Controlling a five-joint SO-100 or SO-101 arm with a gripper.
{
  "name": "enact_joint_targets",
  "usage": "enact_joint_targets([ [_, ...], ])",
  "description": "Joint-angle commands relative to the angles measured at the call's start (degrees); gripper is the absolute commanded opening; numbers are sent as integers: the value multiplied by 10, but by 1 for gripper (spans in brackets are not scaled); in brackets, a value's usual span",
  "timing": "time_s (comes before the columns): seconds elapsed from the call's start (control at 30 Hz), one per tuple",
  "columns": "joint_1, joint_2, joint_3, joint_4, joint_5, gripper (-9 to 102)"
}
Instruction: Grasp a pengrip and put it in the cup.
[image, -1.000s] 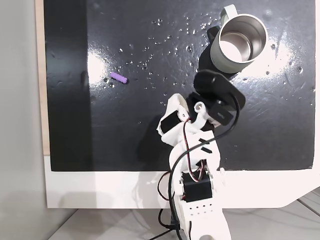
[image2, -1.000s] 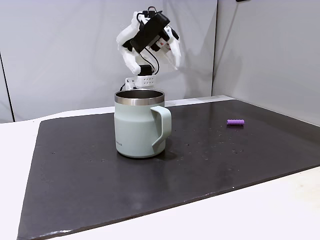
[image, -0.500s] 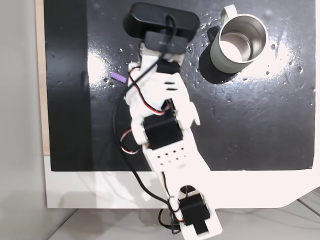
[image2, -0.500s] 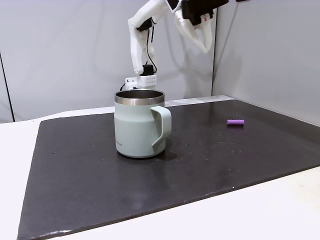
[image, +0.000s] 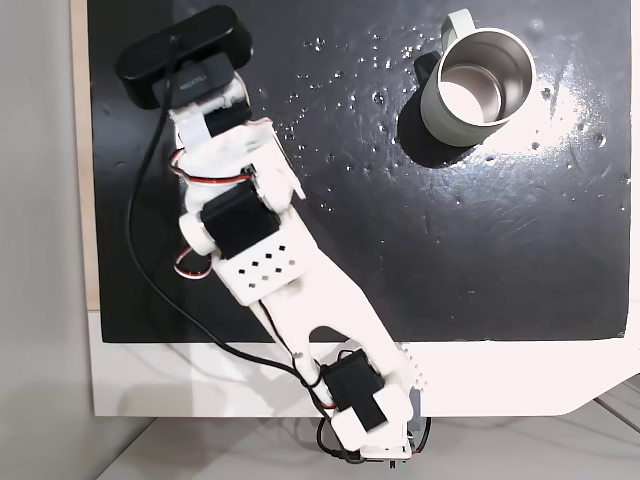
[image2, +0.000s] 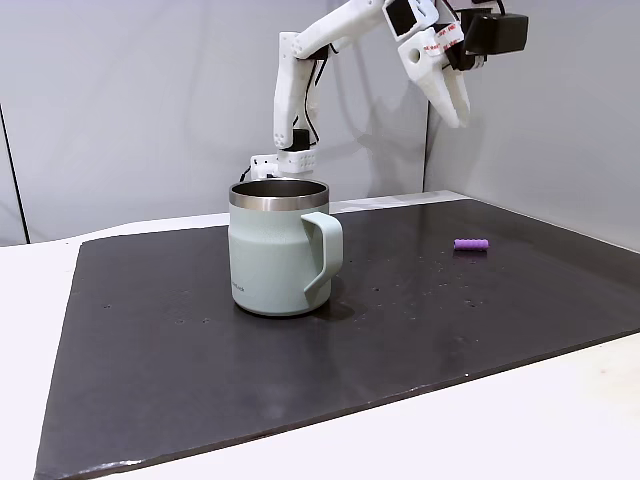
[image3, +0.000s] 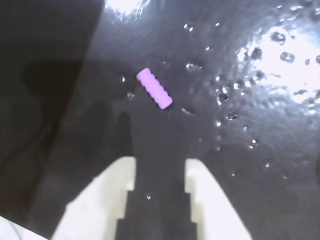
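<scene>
The pengrip (image3: 154, 88), a short ribbed light-purple tube, lies slantwise on the black mat, ahead of my fingertips in the wrist view. My gripper (image3: 160, 162) is open, its white fingers (image3: 117, 180) apart with bare mat between them. In a fixed view from the side the gripper (image2: 457, 112) hangs high above the mat, well over the pengrip (image2: 471, 243). The sage-green cup (image2: 280, 245) stands upright far from it, its steel inside showing at the top right in a fixed view from above (image: 480, 90). There the arm (image: 260, 260) covers the pengrip.
The black mat (image: 450, 260) has small shiny droplets and glare patches. A white table border (image: 500, 380) runs along the near side and a wooden strip (image: 80, 200) along the left. The black wrist camera (image: 180, 62) rides over the gripper.
The arm has swung left, away from the cup, and reached out across the mat. It now hangs over the pengrip and hides it from above.
</scene>
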Motion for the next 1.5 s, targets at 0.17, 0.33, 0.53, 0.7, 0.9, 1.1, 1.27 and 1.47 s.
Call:
enact_joint_targets([
  [0.17, -37, -136, -170, 114, -20, 21],
  [0.33, -45, -239, -279, 154, -41, 23],
  [0.53, -50, -279, -298, 154, -85, 24],
  [0.7, -28, -365, -382, 154, -108, 24],
  [0.9, -11, -495, -526, 154, -133, 24],
  [1.1, -5, -567, -591, 154, -144, 24],
  [1.27, -4, -601, -603, 155, -142, 24],
  [1.47, -4, -627, -603, 160, -141, 24],
])
